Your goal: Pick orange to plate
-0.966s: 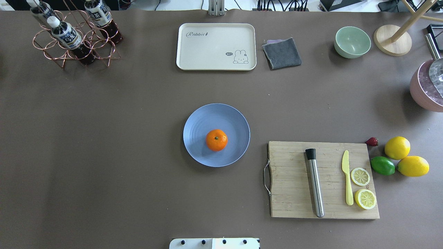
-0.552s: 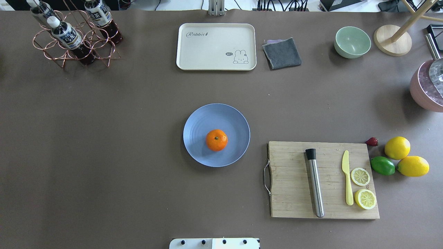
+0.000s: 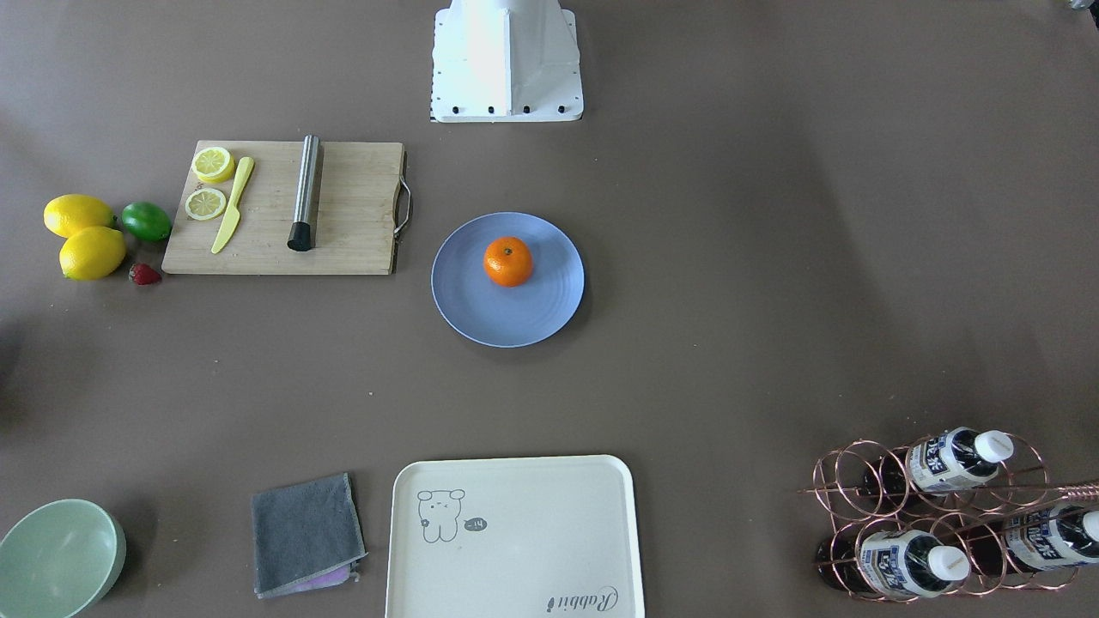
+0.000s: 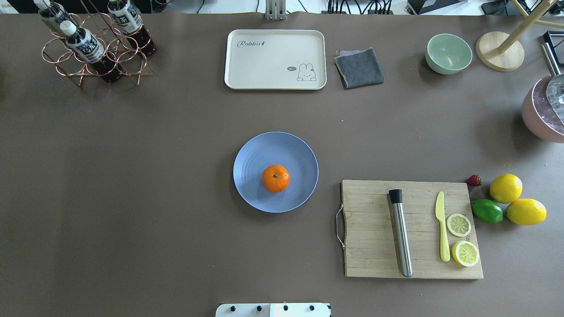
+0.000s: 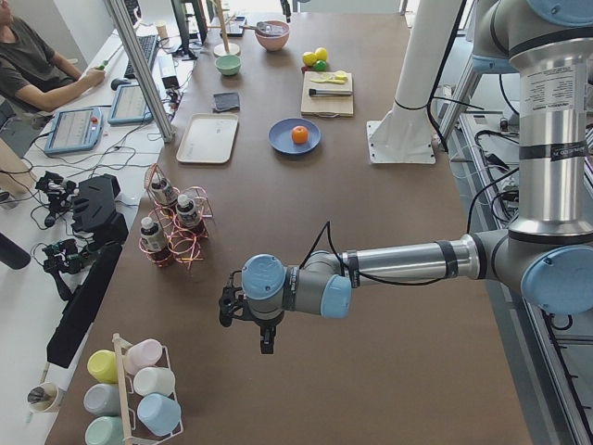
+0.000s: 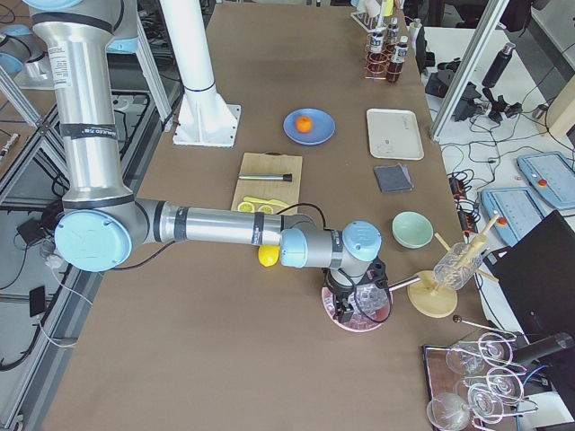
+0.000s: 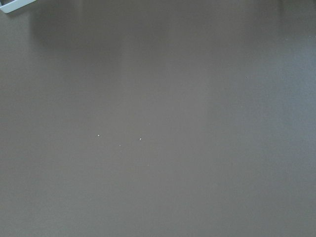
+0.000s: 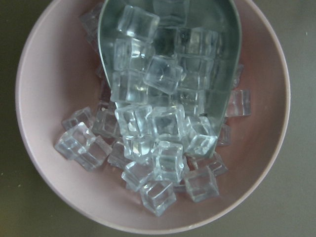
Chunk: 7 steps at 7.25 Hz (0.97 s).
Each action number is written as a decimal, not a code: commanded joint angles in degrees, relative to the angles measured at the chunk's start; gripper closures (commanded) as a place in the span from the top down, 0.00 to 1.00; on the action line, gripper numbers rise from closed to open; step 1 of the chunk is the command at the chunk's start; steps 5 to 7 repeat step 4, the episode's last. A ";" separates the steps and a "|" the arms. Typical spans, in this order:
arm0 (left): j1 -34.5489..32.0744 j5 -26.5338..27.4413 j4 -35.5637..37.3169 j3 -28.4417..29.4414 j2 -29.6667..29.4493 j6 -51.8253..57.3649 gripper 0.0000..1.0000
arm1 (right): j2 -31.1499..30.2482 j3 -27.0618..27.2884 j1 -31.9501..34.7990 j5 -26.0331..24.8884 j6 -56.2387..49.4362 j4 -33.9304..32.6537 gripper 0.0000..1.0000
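The orange rests on the blue plate near the table's middle, slightly toward the robot's side of the plate; the front view shows the orange and plate likewise. Neither gripper touches them. My left gripper hangs over bare table far off at the left end, and I cannot tell whether it is open or shut. My right gripper hovers above a pink bowl of ice cubes at the right end; its state I cannot tell either.
A wooden cutting board carries a metal muddler, yellow knife and lemon slices. Two lemons, a lime and a strawberry lie right of it. Cream tray, grey cloth, green bowl and bottle rack line the far edge.
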 commanded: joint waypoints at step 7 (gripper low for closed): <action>0.30 0.05 -0.03 -1.40 -0.60 0.23 0.97 | 0.15 -0.50 -0.58 0.31 0.49 1.26 1.00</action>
